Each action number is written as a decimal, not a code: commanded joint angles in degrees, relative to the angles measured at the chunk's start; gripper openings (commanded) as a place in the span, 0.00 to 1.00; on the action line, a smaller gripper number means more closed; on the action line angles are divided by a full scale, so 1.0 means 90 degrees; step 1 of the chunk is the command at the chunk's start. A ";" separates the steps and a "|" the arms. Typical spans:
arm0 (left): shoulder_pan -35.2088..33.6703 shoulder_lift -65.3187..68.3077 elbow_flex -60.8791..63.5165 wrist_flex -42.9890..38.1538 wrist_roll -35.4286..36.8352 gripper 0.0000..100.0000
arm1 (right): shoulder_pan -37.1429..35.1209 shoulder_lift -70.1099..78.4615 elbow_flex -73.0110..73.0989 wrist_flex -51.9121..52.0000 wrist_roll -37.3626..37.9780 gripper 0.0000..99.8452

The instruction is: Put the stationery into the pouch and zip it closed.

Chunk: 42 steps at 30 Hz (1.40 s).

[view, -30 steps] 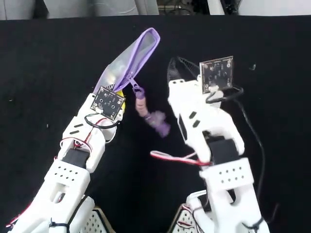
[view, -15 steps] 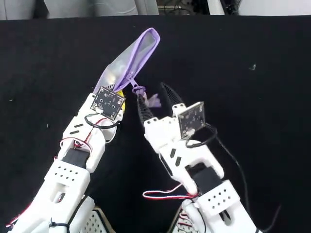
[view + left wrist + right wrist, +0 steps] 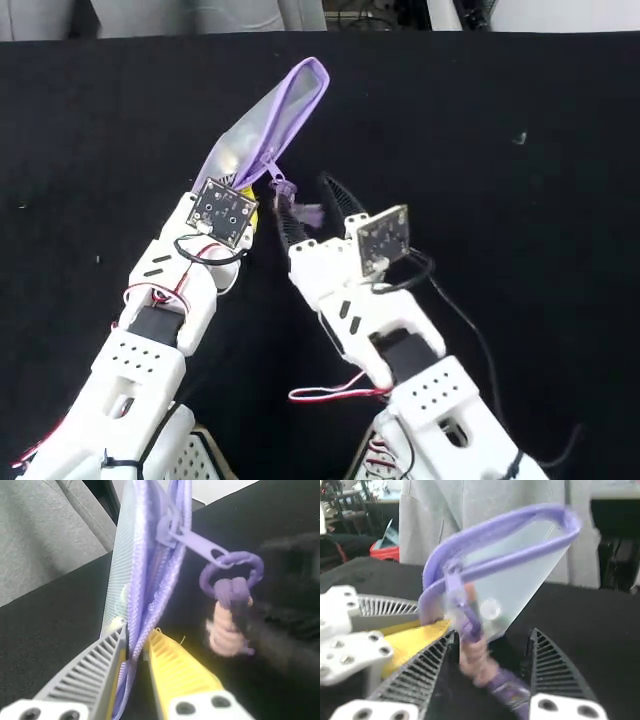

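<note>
High view: left claw (image 3: 136, 640) pinching the pouch (image 3: 270, 110), right claw (image 3: 303, 195) wide around the zip pull (image 3: 285, 190); zipping's left, I reckon.

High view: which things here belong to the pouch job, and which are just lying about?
Job: pouch; zip pull; cord charm; left jaws shut on the pouch; right jaws open around the charm.
Lying about: black table; grey fabric behind it.

Translucent purple-trimmed pouch (image 3: 262, 125) aloft, edge-on, zip pull (image 3: 283, 188) loose.

place: lab or office | black-draped table (image 3: 560, 120) — chairs (image 3: 340, 504) behind
</note>
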 commanded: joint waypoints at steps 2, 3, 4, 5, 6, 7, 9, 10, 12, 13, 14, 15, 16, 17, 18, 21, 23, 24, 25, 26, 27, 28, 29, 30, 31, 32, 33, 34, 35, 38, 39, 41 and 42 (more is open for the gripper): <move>-0.0005 -0.0147 -0.0034 -0.0098 -0.0049 0.03 | -0.0293 0.0640 -0.0532 -0.0166 -0.0068 0.21; -0.0005 -0.0147 -0.0034 -0.0098 -0.0049 0.03 | -0.0293 0.0728 -0.0581 -0.0176 -0.0068 0.21; -0.0005 -0.0147 -0.0034 -0.0098 -0.0049 0.03 | -0.0293 0.0796 -0.0630 -0.0176 -0.0068 0.21; -0.0005 -0.0147 -0.0034 -0.0098 -0.0049 0.03 | -0.0293 0.0874 -0.0669 -0.0176 -0.0078 0.21; -0.0005 -0.0147 -0.0034 -0.0098 -0.0049 0.03 | -0.0303 0.0923 -0.0698 -0.0186 -0.0078 0.21; -0.0005 -0.0147 -0.0034 -0.0098 -0.0049 0.03 | -0.0303 0.0972 -0.0718 -0.0205 -0.0078 0.21; -0.0005 -0.0147 -0.0034 -0.0098 -0.0049 0.03 | -0.0303 0.1021 -0.0796 -0.0215 -0.0068 0.21; -0.0005 -0.0147 -0.0044 -0.0098 -0.0039 0.03 | -0.0303 0.1021 -0.0825 -0.0215 -0.0068 0.21; -0.0005 -0.0147 -0.0044 -0.0098 -0.0039 0.03 | -0.0303 0.1021 -0.0825 -0.0215 -0.0068 0.20; -0.0005 -0.0147 -0.0044 -0.0098 -0.0039 0.03 | -0.0303 0.1021 -0.0825 -0.0215 -0.0068 0.19; -0.0005 -0.0147 -0.0044 -0.0098 -0.0039 0.03 | -0.0303 0.1021 -0.0816 -0.0205 -0.0068 0.16; -0.0005 -0.0147 -0.0044 -0.0098 -0.0039 0.03 | -0.0303 0.1021 -0.0816 -0.0205 -0.0068 0.13; -0.0005 -0.0147 -0.0044 -0.0098 -0.0039 0.03 | -0.0303 0.1021 -0.0816 -0.0205 -0.0068 0.10; -0.0005 -0.0147 -0.0044 -0.0098 -0.0039 0.03 | -0.0303 0.1021 -0.0825 -0.0205 -0.0068 0.07; -0.0005 -0.0147 -0.0044 -0.0098 -0.0039 0.03 | -0.0303 0.1021 -0.0825 -0.0205 -0.0068 0.05; -0.0005 -0.0147 -0.0044 -0.0098 -0.0029 0.03 | -0.0293 0.1021 -0.0835 -0.0205 -0.0068 0.04; -0.0005 -0.0147 -0.0044 -0.0098 -0.0029 0.03 | -0.0283 0.1021 -0.0835 -0.0205 -0.0068 0.04; -0.0005 -0.0147 -0.0044 -0.0098 -0.0029 0.03 | -0.0274 0.1021 -0.0835 -0.0195 -0.0068 0.03; -0.0005 -0.0147 -0.0044 -0.0098 -0.0029 0.03 | -0.0274 0.1021 -0.0835 -0.0195 -0.0068 0.01; -0.0005 -0.0147 -0.0044 -0.0098 -0.0029 0.03 | -0.0274 0.1021 -0.0835 -0.0195 -0.0068 0.01; -0.0005 -0.0147 -0.0034 -0.0098 -0.0029 0.03 | -0.0274 0.1021 -0.0835 -0.0186 -0.0059 0.01; -0.0005 -0.0147 -0.0034 -0.0098 -0.0029 0.03 | -0.0274 0.1011 -0.0835 -0.0186 -0.0049 0.01; -0.0005 -0.0147 -0.0034 -0.0098 -0.0029 0.03 | -0.0264 0.1001 -0.0835 -0.0176 -0.0039 0.01; -0.0005 -0.0147 -0.0034 -0.0098 -0.0049 0.03 | -0.0254 0.0982 -0.0845 -0.0176 -0.0029 0.01; -0.0005 -0.0147 -0.0024 -0.0098 -0.0049 0.03 | -0.0195 0.0982 -0.0855 -0.0176 -0.0029 0.01; -0.0005 -0.0147 -0.0024 -0.0098 -0.0049 0.03 | -0.0098 0.0982 -0.0923 -0.0156 -0.0049 0.01; 0.0005 -0.0147 0.0005 -0.0098 -0.0049 0.03 | 0.0020 0.0982 -0.1001 -0.0078 -0.0049 0.01; 0.0015 -0.0156 0.0034 -0.0107 -0.0049 0.03 | 0.0186 0.0982 -0.1158 0.0088 -0.0059 0.01; 0.0024 -0.0166 0.0054 -0.0117 -0.0049 0.03 | 0.0332 0.0982 -0.1353 0.0313 -0.0068 0.01; 0.0024 -0.0156 0.0054 -0.0127 -0.0059 0.03 | 0.0752 0.0982 -0.2037 0.1153 -0.0068 0.01; 0.0024 -0.0156 0.0054 -0.0127 -0.0059 0.03 | 0.0850 0.1001 -0.2242 0.1387 -0.0068 0.01; 0.0024 -0.0156 0.0054 -0.0127 -0.0059 0.03 | 0.0996 0.1011 -0.2584 0.1748 -0.0068 0.01; 0.0024 -0.0156 0.0054 -0.0127 -0.0059 0.03 | 0.1035 0.1011 -0.2711 0.1866 -0.0059 0.01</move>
